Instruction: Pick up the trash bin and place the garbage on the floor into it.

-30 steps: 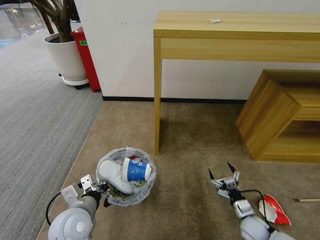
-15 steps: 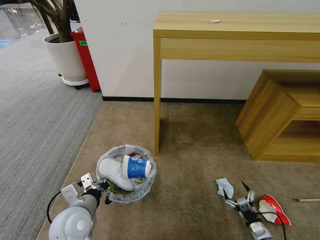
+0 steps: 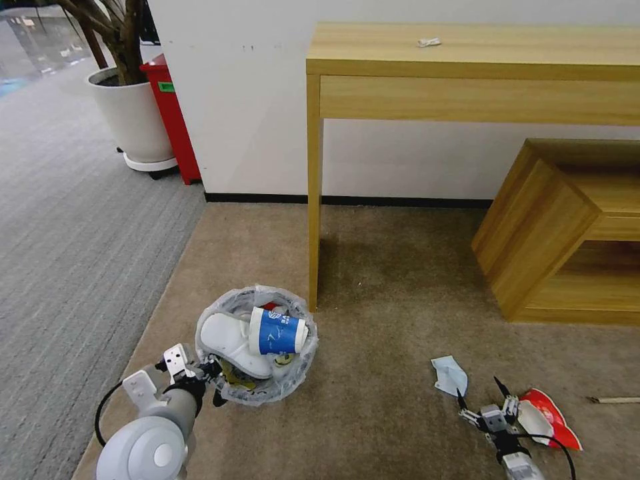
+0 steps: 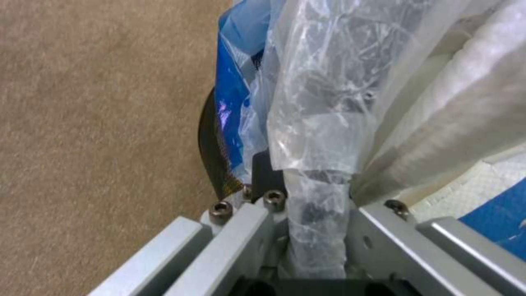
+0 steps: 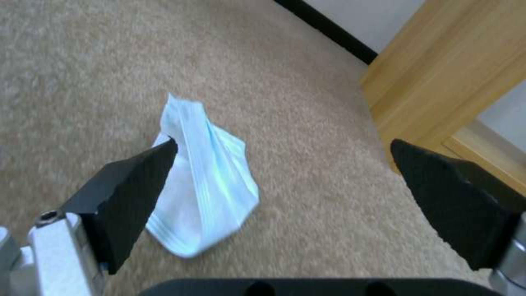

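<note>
Lengthwise, mask [image 3: 449,375] points from right gripper [image 3: 479,393] toward desk [image 3: 467,67]

wooden desk [image 3: 467,60] | low shelf unit [image 3: 567,227] | white planter [image 3: 133,117] | red box [image 3: 170,113]

**No legible text**

You will find nothing here that can be read. The blue cup [image 3: 277,331] in the bin [image 3: 293,370] bears a white logo and some marks, too small to make out. The red box [image 3: 171,107] by the planter carries a small green label [image 3: 166,86], and its print cannot be read either.
</note>
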`<state>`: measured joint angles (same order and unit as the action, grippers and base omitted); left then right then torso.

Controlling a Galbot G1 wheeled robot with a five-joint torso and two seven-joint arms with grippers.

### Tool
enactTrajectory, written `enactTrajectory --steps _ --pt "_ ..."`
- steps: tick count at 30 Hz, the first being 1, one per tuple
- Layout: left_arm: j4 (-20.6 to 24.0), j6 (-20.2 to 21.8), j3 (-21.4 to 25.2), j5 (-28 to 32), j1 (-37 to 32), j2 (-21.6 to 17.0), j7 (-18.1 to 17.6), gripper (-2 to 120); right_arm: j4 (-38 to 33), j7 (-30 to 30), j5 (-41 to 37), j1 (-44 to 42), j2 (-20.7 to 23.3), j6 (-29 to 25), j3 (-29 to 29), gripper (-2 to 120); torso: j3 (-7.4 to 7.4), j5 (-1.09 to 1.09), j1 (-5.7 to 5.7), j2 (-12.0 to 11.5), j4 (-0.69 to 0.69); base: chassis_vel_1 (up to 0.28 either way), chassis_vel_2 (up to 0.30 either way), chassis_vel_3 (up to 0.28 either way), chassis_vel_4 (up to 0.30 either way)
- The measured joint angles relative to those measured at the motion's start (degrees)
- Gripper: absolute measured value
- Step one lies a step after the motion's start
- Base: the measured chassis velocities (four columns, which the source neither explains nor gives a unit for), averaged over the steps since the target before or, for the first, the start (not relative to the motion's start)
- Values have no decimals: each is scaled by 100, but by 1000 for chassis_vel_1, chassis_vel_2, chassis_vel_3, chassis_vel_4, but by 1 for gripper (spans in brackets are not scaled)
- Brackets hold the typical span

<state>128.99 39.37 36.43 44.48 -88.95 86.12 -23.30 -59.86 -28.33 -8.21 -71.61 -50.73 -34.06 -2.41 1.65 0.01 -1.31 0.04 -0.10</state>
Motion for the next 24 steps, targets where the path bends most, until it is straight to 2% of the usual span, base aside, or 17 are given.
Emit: enactTrajectory --steps 16,23,24 --pt "270 -30 58 -40 -116 76 23 0 789 63 -134 698 -257 100 -584 99 0 1 0 0 -1 0 0 0 0" --pt "294 -62 80 -62 -144 113 32 0 1170 125 -193 977 -369 111 -709 94 0 0 0 0 -1 0 0 0 0" --pt "304 -68 81 -68 -156 116 33 0 1234 141 -193 1006 -392 108 -718 90 0 0 0 0 -1 0 0 0 0"
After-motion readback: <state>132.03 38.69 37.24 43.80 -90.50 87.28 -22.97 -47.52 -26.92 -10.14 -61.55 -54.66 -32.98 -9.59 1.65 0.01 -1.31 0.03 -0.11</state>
